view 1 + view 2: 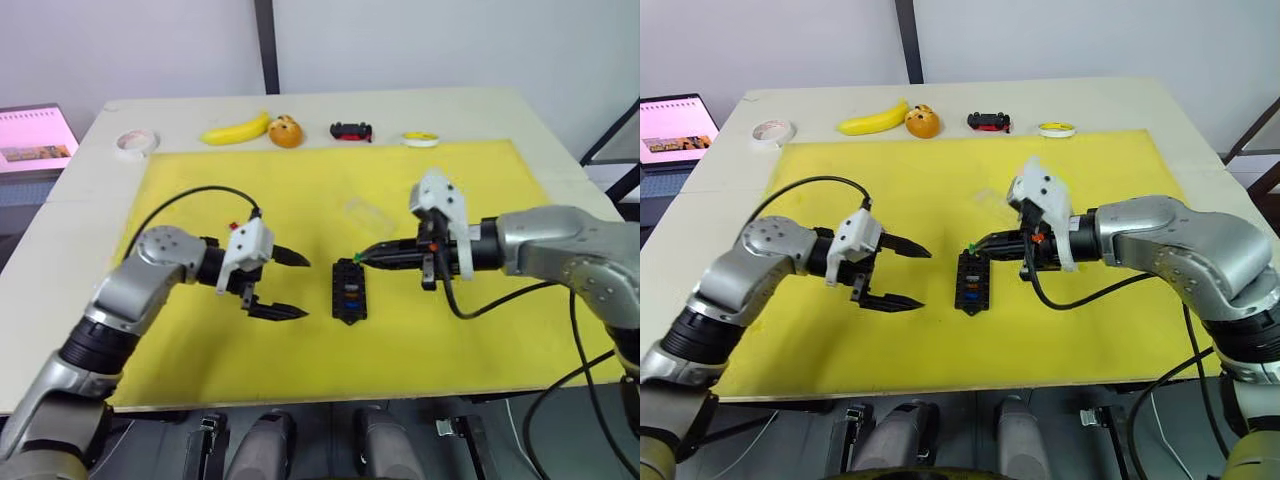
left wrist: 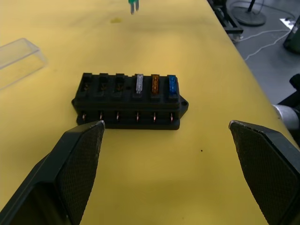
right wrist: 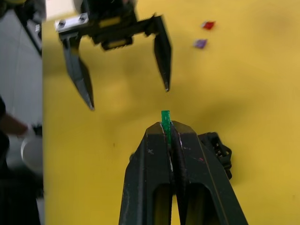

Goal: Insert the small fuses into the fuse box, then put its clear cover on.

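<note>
Pinched tight in the right gripper (image 3: 167, 127), a green fuse (image 3: 165, 117) hangs just above the far end of the fuse box (image 1: 349, 290), ready for loading. Next it needs lining up over an empty slot and pressing down, while the left gripper (image 1: 286, 284) waits wide open beside the box and the clear cover (image 2: 18, 57) lies nearby on the yellow mat (image 1: 200, 350).

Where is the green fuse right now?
The green fuse is pinched in the right gripper, just above the far end of the fuse box, mid-mat.
</note>
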Motion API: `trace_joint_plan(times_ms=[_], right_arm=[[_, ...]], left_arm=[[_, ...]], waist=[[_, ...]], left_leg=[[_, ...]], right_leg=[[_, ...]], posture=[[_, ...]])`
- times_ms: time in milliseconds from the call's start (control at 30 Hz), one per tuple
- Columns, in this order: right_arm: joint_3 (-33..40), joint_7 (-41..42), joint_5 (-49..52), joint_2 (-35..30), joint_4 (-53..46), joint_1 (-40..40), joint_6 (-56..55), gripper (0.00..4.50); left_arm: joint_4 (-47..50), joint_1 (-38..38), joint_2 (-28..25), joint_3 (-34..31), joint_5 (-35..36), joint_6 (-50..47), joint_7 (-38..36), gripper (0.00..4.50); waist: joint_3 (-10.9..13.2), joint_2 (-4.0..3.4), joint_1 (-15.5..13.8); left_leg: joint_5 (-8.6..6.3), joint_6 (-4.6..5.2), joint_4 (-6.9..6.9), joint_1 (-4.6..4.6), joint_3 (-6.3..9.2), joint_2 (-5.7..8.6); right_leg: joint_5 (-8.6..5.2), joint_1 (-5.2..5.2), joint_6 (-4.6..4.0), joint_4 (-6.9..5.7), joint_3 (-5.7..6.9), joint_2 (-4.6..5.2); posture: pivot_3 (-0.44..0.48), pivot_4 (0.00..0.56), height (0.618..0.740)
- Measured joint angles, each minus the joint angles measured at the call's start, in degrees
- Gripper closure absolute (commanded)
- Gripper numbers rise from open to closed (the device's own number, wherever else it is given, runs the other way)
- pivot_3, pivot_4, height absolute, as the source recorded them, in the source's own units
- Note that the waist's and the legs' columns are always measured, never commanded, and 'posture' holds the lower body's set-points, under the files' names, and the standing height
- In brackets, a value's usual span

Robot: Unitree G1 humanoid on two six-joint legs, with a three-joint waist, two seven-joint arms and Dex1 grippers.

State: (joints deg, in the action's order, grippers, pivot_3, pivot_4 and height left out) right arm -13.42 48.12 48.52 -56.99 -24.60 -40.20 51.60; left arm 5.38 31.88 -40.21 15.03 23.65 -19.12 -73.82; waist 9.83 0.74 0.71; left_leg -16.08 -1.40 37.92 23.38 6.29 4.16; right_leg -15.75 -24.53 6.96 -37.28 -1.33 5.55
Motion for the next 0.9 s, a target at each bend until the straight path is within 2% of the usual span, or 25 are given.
trace_joint_plan(times_ms=[233, 400, 900], right_arm=[[-6.7, 5.4, -14.8, 2.1, 0.8, 0.0, -7.9, 4.5], [-8.2, 7.9, -21.5, 3.7, 2.7, 0.0, -11.4, 4.5], [-8.6, 11.6, -31.2, 8.0, 6.5, 1.9, -16.6, 4.5]], left_arm=[[-0.3, -0.7, 3.6, 1.1, -5.1, 3.2, 2.5, 0.01], [-1.3, -0.7, 4.9, 1.7, -7.5, 4.9, 3.0, 0.01], [-2.7, -0.6, 7.8, 2.3, -9.9, 5.0, 3.6, 0.01]], waist=[[0.0, 0.0, -0.1], [0.0, 0.0, -0.1], [0.0, 0.0, -0.1]], left_leg=[[0.02, -0.04, 0.07, 0.0, 0.0, 0.02], [0.08, -0.14, 0.08, 0.0, 0.02, 0.03], [0.13, -0.23, 0.11, 0.0, 0.03, 0.04]], right_leg=[[0.02, 0.03, 0.03, -0.01, 0.01, 0.01], [0.02, 0.03, 0.04, -0.02, 0.01, 0.0], [0.02, 0.03, 0.04, -0.08, 0.02, 0.0]], posture=[[0.0, 0.15, 0.74], [0.0, 0.15, 0.74], [0.0, 0.15, 0.74]])
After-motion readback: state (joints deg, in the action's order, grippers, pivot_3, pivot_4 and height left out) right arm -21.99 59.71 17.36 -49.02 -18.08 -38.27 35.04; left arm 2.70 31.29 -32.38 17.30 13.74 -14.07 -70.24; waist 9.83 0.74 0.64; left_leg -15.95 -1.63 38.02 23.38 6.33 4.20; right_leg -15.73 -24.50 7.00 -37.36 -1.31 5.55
